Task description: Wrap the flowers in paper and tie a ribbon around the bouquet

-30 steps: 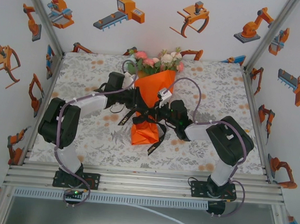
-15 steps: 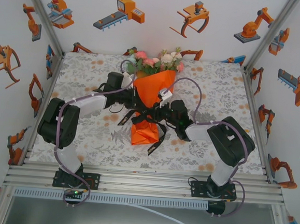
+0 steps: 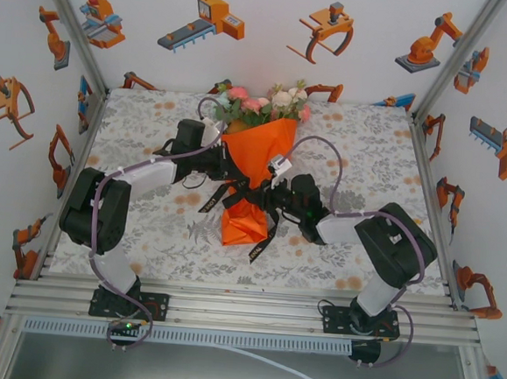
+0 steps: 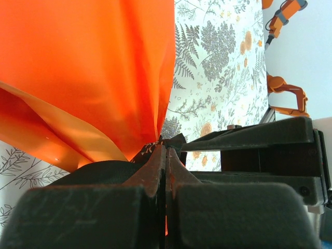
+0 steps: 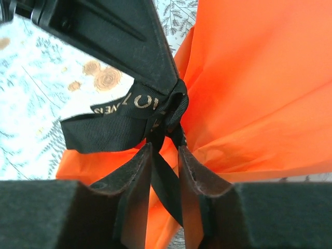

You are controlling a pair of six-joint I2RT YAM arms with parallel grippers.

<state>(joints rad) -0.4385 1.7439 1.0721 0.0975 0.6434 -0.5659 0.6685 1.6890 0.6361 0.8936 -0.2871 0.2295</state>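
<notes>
The bouquet lies in the middle of the table, with pink, white and green flowers [image 3: 265,103] at its far end. The orange paper [image 3: 258,150] [image 4: 88,67] [image 5: 259,78] forms a cone pinched at the waist. The black ribbon [image 3: 262,243] [image 5: 104,129] is knotted around that waist, its tails trailing toward me. My left gripper [image 3: 236,181] [image 4: 166,149] comes in from the left and is shut on the ribbon [image 4: 101,168] right at the knot. My right gripper [image 3: 266,195] [image 5: 165,150] faces it from the right. Its jaws are open, with one ribbon strand running loose between them.
The floral tablecloth [image 3: 371,146] has bare room to the left and right of the bouquet. Aluminium frame posts [image 3: 425,185] and white walls with orange robot stickers close in the sides and back. Grey cables [image 3: 326,156] arch over both wrists.
My right gripper has opened and let go of the ribbon. My left gripper has shut on the ribbon at the knot. Both wrists have shifted slightly.
</notes>
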